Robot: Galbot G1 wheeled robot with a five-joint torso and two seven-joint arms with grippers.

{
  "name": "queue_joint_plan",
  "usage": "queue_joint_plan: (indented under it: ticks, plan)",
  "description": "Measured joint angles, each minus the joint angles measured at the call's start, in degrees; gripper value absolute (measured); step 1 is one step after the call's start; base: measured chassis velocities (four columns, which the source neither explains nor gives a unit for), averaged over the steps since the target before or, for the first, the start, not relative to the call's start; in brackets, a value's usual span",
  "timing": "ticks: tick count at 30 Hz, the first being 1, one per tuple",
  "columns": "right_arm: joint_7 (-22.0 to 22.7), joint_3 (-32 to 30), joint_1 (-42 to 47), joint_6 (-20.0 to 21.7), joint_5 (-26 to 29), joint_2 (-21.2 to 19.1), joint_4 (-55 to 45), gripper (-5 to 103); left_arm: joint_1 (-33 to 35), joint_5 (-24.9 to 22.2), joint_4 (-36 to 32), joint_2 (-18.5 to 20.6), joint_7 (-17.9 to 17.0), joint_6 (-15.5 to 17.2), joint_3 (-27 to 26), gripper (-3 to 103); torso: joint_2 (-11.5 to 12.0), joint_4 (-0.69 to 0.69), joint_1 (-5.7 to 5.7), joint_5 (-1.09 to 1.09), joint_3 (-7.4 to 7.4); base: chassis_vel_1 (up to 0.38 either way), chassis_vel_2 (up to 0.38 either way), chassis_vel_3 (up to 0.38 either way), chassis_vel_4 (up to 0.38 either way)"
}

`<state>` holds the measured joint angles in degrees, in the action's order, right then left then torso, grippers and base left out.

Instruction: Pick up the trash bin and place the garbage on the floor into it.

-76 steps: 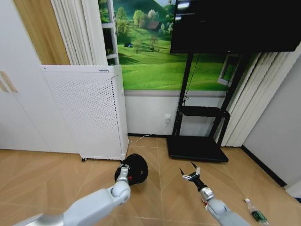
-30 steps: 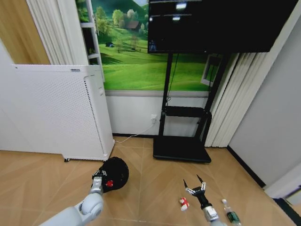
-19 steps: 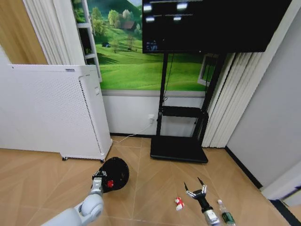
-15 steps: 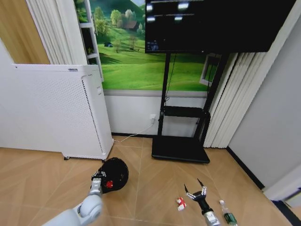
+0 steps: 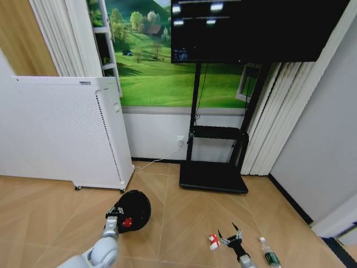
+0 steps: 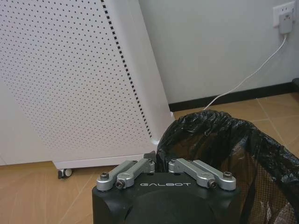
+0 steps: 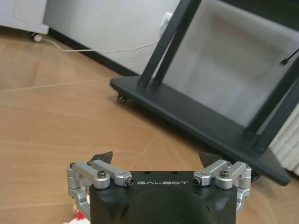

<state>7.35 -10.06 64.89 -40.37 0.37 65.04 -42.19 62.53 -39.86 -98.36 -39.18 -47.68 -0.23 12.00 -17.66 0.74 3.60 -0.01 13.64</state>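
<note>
Swinging toward the litter, the robot's head camera has carried the whole scene sideways, so the white perforated appliance point(image 5: 67, 131) and TV stand point(image 5: 215, 178) sit elsewhere in frame without having moved themselves. At about 7 o'clock in the head view, the left gripper point(image 5: 115, 212) stays clamped on the rim of the black wire-mesh trash bin point(image 5: 134, 209), a red wad point(image 5: 126, 223) already inside. At 5 o'clock the right gripper point(image 5: 230, 240), fingers spread, has dropped closer to the red-and-white wrapper point(image 5: 213, 240); the clear bottle point(image 5: 270, 256) lies just beyond. That wrapper looks like the next pickup.
</note>
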Motion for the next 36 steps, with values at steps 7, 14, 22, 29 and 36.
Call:
queue_joint_plan:
  ticks: [7,14,22,29,36]
  plan:
    - [-4.27,1.44,-3.57,-0.89,1.03,2.86,6.96,100,-0.54,0.29,2.34,-0.35,0.16,-0.24,2.08,7,0.0,-0.01,0.0,-0.02,0.0,0.0,0.0,0.0,0.0]
    - [-9.43,2.91,-5.13,1.14,4.97,4.01,9.07,100,-2.92,-0.68,3.03,-0.53,-0.37,-0.11,4.7,7,0.0,0.01,0.0,0.0,0.0,0.0,0.0,0.0,0.0]
    - [-13.48,3.9,-5.59,6.82,17.52,5.14,9.73,100,-2.75,-0.76,3.19,-1.19,-0.63,-0.08,4.8,7,0.0,0.0,0.0,0.0,0.0,0.0,0.0,0.0,0.0]
    - [-15.16,3.81,-6.26,9.64,22.81,5.81,9.88,100,-1.67,-0.34,2.56,-1.24,-0.74,-0.12,3.49,7,0.0,0.0,0.0,0.0,0.0,0.0,0.0,0.0,0.0]
    - [-16.2,3.32,-7.06,10.0,23.17,7.51,11.69,100,-0.61,0.11,1.59,-1.05,-0.76,-0.2,2.16,7,0.0,0.0,0.0,0.0,0.0,0.0,0.0,0.0,0.0]
